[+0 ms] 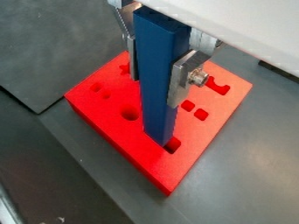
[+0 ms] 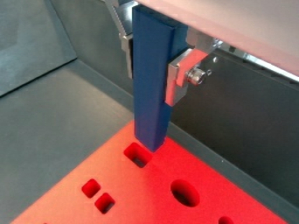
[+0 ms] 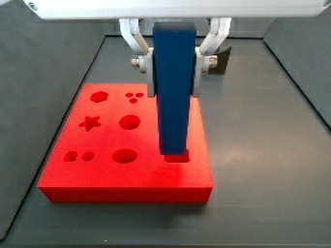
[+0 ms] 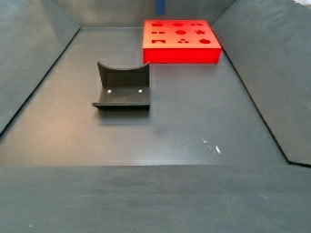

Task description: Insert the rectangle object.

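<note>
Gripper (image 3: 175, 60) position: above the red block (image 3: 91, 174), fingers (image 1: 184, 80) clamped on the upper part of the rectangle object (image 3: 176, 92). The rectangle object hangs upright; its lower end is above a rectangular slot (image 2: 138, 156) in the block's top face. In a wrist view it appears just above the slot; in a side view it hangs clear above the block, so it has not entered the slot. A side view shows the block at the far edge of the counter (image 4: 170, 136), with a dark grey curved holder (image 4: 123, 87) well apart from it, nearer the counter's middle.
</note>
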Available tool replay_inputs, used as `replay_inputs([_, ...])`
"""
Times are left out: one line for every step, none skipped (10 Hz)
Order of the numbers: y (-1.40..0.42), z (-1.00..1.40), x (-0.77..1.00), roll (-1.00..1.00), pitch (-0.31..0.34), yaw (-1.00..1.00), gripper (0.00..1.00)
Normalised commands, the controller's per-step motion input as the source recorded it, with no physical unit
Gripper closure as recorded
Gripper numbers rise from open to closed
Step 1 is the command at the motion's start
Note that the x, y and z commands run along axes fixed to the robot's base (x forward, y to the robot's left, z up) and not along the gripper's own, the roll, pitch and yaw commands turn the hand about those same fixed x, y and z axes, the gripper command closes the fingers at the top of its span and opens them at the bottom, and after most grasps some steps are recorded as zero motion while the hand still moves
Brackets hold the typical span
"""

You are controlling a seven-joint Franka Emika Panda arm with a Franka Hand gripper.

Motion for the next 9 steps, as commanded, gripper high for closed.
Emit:
replay_inputs([0.00, -0.44, 0.59, -0.09, 0.050, 0.42, 1.00])
replay_inputs([0.00, -0.25, 0.72, 0.00, 0.123, 0.40, 1.00])
replay_inputs([-0.09, -0.09, 0.89, 0.14, 0.181, 0.21, 1.00])
replay_inputs([-0.06, 0.00, 0.30, 0.13, 0.116, 0.17, 1.00])
replay_inputs([0.00, 0.00, -0.01, 0.16, 0.000, 0.31, 1.00])
replay_inputs([0.00, 0.00, -0.26, 0.47, 0.043, 0.44, 1.00])
replay_inputs([-0.03, 0.03, -0.19, 0.50, 0.099, 0.32, 1.00])
replay_inputs([-0.15, 0.11, -0.09, 0.50, 0.097, 0.15, 1.00])
replay_inputs([-0.01, 0.00, 0.00, 0.06, 0.020, 0.00, 1.00])
